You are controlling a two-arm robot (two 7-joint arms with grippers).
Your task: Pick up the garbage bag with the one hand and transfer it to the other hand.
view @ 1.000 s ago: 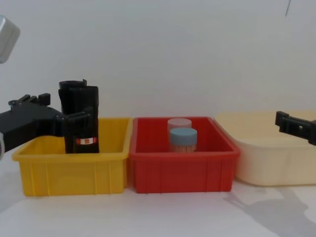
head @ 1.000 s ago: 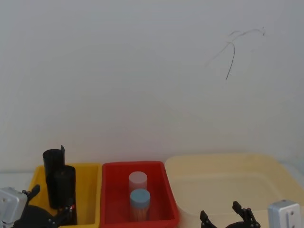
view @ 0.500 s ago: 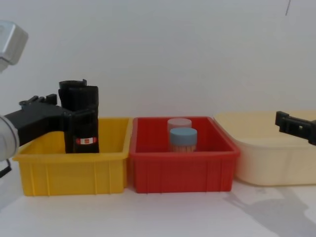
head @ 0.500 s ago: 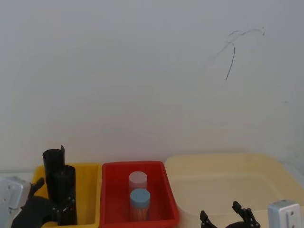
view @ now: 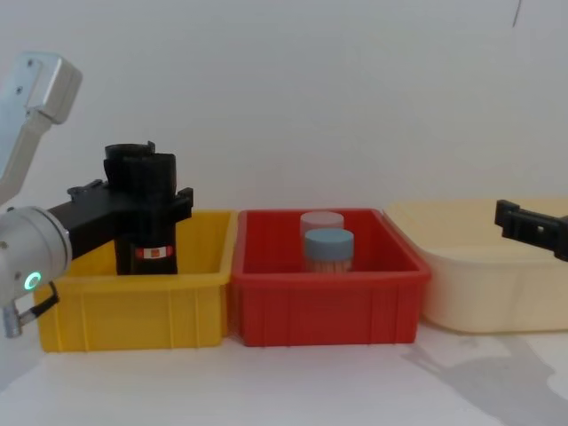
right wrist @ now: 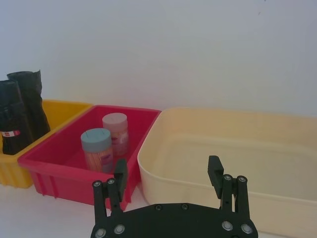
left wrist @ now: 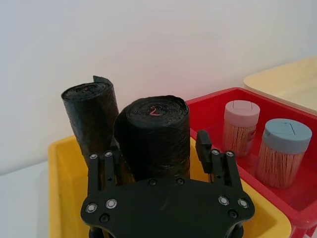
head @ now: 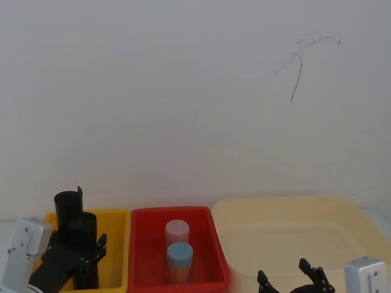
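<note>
Your left end effector (view: 135, 197) is spread around the garbage bag (view: 149, 232), level with the upper half of the roll and well above its red-and-white label band. In the left wrist view the bag (left wrist: 153, 134) stands between the two fingers (left wrist: 100, 171). The finger on the red bin's side sits just beside the plastic with a thin gap. On the other side you cannot tell whether the finger touches.

The bag stands upright in the yellow bin (view: 133, 311), toward the front and about midway between its left and right sides. A plain black roll (left wrist: 91, 111) stands touching it, just behind. The yellow bin stands on the bench (view: 311, 382), against the red bin (view: 324, 311).

The left arm comes in from the left edge of the chest view. Its silver-grey wrist with the green ring (view: 33, 282) sits low, in front of the yellow bin's left corner. The black end effector slopes up and right from it to the roll.

Your right end effector (right wrist: 167, 173) hangs with its fingers apart over the cream tub (right wrist: 223, 148), gripping nothing and well apart from the bag.
</note>
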